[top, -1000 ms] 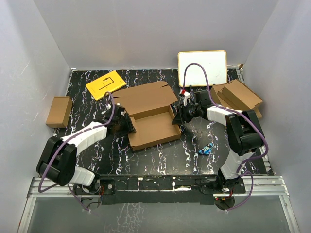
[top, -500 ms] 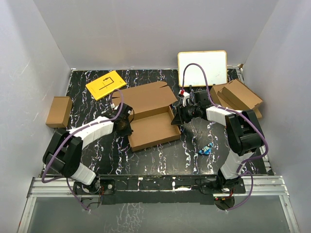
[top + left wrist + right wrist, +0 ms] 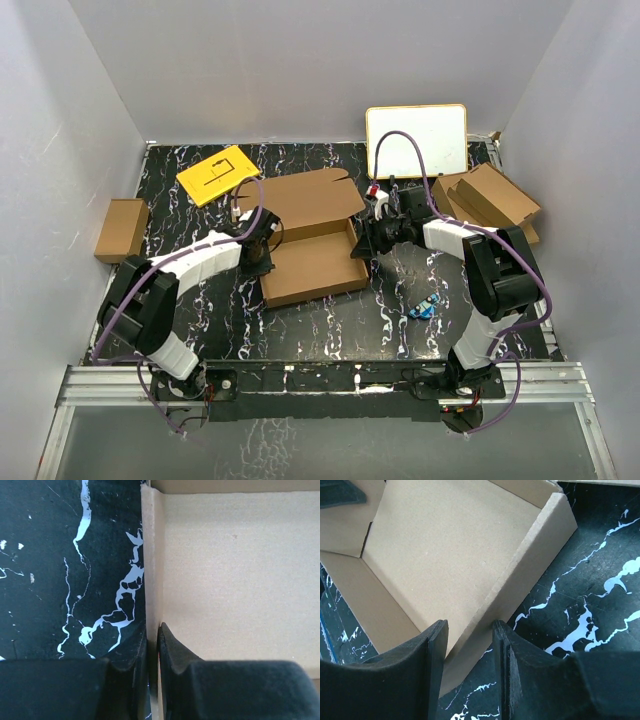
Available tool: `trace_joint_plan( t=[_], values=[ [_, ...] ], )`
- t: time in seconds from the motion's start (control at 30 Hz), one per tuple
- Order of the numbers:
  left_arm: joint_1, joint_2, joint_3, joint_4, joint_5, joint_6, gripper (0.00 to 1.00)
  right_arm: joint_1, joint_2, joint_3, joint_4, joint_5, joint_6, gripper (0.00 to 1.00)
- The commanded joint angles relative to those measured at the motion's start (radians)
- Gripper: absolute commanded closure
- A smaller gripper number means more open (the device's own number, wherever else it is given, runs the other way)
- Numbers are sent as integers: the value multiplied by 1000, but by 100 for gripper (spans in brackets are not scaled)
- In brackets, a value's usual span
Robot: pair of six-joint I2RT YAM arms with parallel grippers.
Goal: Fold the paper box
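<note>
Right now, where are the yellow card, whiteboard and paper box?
yellow card (image 3: 205,181): top view, its middle.
whiteboard (image 3: 446,130): top view, its white face.
paper box (image 3: 315,268): top view, its tray floor.

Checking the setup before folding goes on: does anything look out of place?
A small blue item lies loose on the table, right of the box, too small to identify. Loose cardboard pieces are heaped askew at the right edge.

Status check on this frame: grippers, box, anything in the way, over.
Left gripper pinching paper box left wall. Right gripper clamped on right wall. Lid flat open, not folded. Nothing on the box.
</note>
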State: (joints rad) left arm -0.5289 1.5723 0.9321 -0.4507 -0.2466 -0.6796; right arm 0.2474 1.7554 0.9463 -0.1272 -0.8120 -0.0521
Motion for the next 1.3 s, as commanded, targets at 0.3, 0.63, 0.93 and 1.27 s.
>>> trace_joint_plan(
  t=[0.3, 0.63, 0.93, 1.27],
  values=[
    [-8, -17, 21, -129, -145, 48, 80, 16, 1, 18, 8, -13, -16, 55],
    [-7, -83, 18, -99, -106, 47, 70, 16, -2, 19, 9, -19, -16, 53],
    [-6, -119, -3, -64, -76, 47, 64, 18, -1, 17, 9, -22, -18, 52],
    [-6, -81, -49, -42, -57, 46, 75, 18, -4, 21, 5, -22, -22, 48]
  ],
)
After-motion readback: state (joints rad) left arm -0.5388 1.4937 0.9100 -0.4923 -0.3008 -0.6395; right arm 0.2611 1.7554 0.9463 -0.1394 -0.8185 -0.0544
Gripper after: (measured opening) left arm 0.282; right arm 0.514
